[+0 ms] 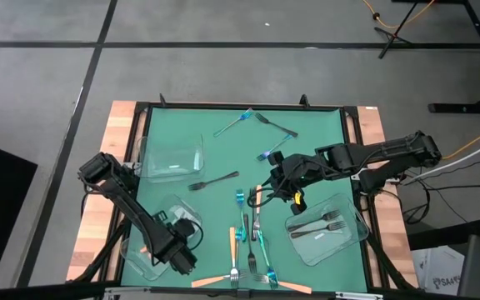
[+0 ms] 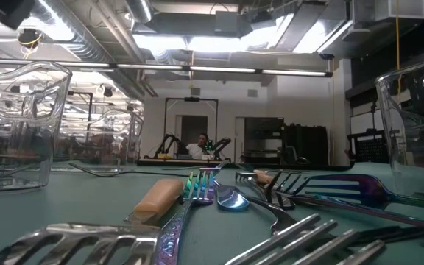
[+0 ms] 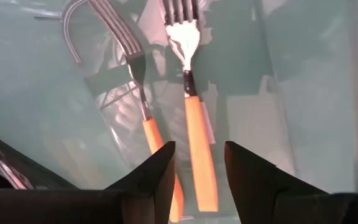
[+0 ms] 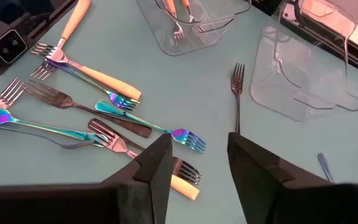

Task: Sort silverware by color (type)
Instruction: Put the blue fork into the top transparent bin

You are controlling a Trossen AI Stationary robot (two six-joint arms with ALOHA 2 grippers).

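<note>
My left gripper (image 3: 199, 149) (image 1: 177, 242) hangs open over the clear tray (image 1: 144, 258) at the near left. Two orange-handled forks (image 3: 197, 149) (image 3: 143, 99) lie in that tray, and the fingers stand on either side of one handle. My right gripper (image 4: 199, 140) (image 1: 272, 185) is open above the table's middle, just over the far end of a heap of forks (image 1: 248, 233). Orange, blue-teal (image 4: 148, 124) and dark (image 4: 73, 102) forks lie crossed in that heap. A dark fork (image 4: 237, 93) (image 1: 215, 180) lies alone on the mat.
A second clear tray (image 1: 172, 158) sits at the far left. A third (image 1: 352, 237) at the near right holds dark forks (image 1: 319, 225). More blue and dark forks (image 1: 257, 123) lie near the far edge, and orange ones (image 1: 215, 281) near the near edge. The low view shows forks (image 2: 197, 188) close up.
</note>
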